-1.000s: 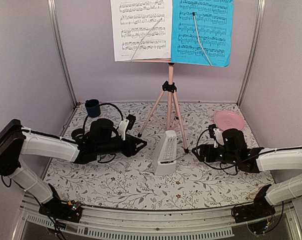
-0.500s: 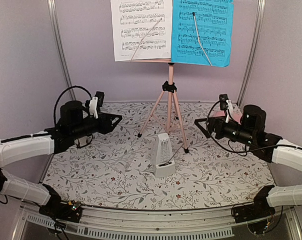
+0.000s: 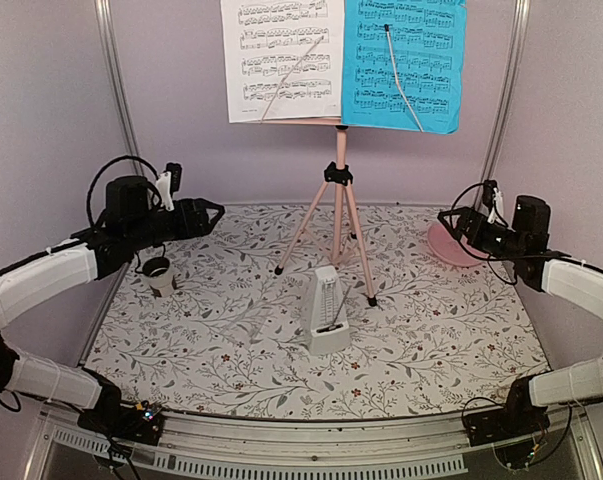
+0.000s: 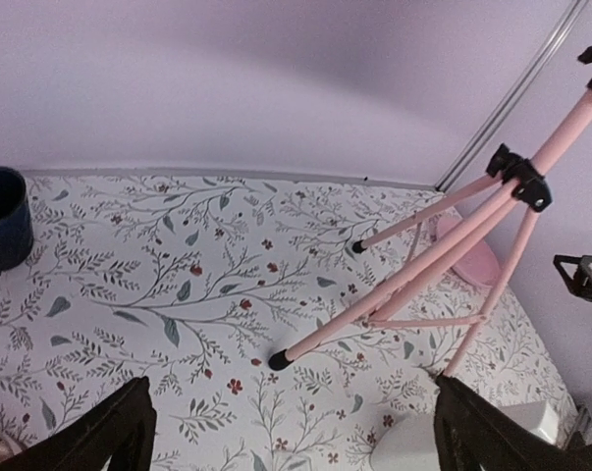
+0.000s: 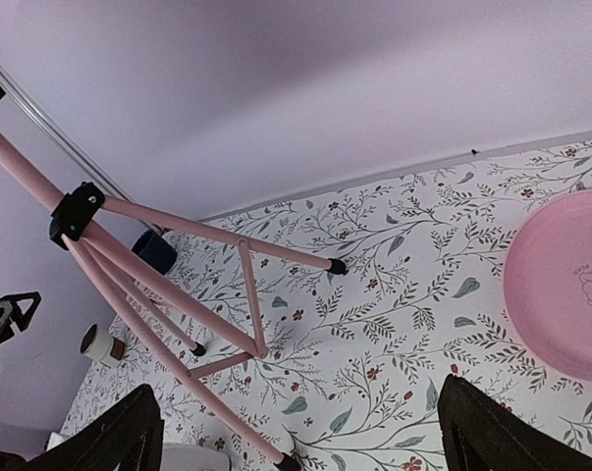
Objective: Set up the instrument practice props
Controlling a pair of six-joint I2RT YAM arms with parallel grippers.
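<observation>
Floral-patterned table (image 3: pixel 231 350) within pale lilac walls (image 3: pixel 51 100); the pink music stand (image 3: pixel 339 200) stands at back centre, sheet tops cut off, white sheet (image 3: pixel 281 60) left, blue sheet (image 3: pixel 401 65) right, print too small to read; metronome (image 3: pixel 326 312) just before its legs; my left claw (image 3: pixel 213 214) and right claw (image 3: pixel 451 222) gape, empty.

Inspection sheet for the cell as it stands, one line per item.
Surface: floral cloth, flat, no spills seen.
Job's things: pink music stand upright at back; white sheet and blue sheet on its tray; metronome upright by its front feet.
Clutter: dark blue cup back left; pink plate back right; small white round object at left edge.
Grippers: left gripper and right gripper open, empty, off the surface.
Cables: black loops at wrists, clear of props.
Surroundings: lilac walls, metal posts.
</observation>
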